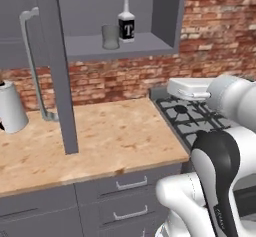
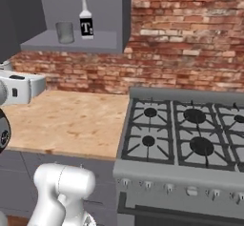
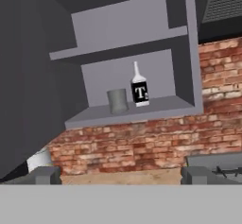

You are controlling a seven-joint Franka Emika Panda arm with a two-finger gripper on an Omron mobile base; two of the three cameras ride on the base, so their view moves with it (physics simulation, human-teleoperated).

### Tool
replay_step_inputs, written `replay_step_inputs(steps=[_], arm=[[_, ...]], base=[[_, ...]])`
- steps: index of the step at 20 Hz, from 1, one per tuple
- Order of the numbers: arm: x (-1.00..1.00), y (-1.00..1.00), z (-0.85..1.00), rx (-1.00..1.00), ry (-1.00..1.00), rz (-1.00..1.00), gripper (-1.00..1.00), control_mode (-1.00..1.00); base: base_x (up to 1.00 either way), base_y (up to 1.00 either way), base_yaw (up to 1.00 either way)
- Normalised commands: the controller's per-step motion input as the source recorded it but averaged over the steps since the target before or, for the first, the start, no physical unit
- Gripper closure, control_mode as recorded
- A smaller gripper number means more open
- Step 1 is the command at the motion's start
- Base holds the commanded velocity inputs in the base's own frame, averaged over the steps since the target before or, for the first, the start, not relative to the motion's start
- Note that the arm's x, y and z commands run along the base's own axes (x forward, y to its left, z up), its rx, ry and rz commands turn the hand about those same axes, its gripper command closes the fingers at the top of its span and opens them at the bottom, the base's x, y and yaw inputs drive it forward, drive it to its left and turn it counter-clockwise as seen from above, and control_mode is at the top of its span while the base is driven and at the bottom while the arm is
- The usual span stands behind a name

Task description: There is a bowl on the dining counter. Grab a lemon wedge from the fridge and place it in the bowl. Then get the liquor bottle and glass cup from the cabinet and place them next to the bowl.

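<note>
Gripper released, two fingertips spread wide, grasping nothing — aimed up at open cabinet. On lower shelf: one liquor bottle, white neck, black label; one glass cup just beside it, apart. Door swung open over wooden counter. One kettle at counter's far left. One stove — several burners in right base view.

Liquor bottle upright beside grey glass cup, open cabinet shelf.
</note>
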Motion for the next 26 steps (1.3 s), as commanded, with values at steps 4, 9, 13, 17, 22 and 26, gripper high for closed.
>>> replay_step_inputs(steps=[4, 9, 13, 17, 22, 26], arm=[[0.0, 0.0, 0.0, 0.0, 0.0, 0.0, -1.0, 1.0], [0.0, 0.0, 0.0, 0.0, 0.0, 0.0, -1.0, 1.0], [0.0, 0.0, 0.0, 0.0, 0.0, 0.0, -1.0, 1.0], [0.0, 0.0, 0.0, 0.0, 0.0, 0.0, -1.0, 1.0], [0.0, 0.0, 0.0, 0.0, 0.0, 0.0, -1.0, 1.0], [0.0, 0.0, 0.0, 0.0, 0.0, 0.0, -1.0, 1.0]], base=[[-0.22, -0.24, 0.35], [0.48, -0.24, 0.22], [0.44, -0.19, 0.03], [0.43, -0.03, -0.26], [0.45, 0.0, -0.49], [0.59, 0.13, -0.48]])
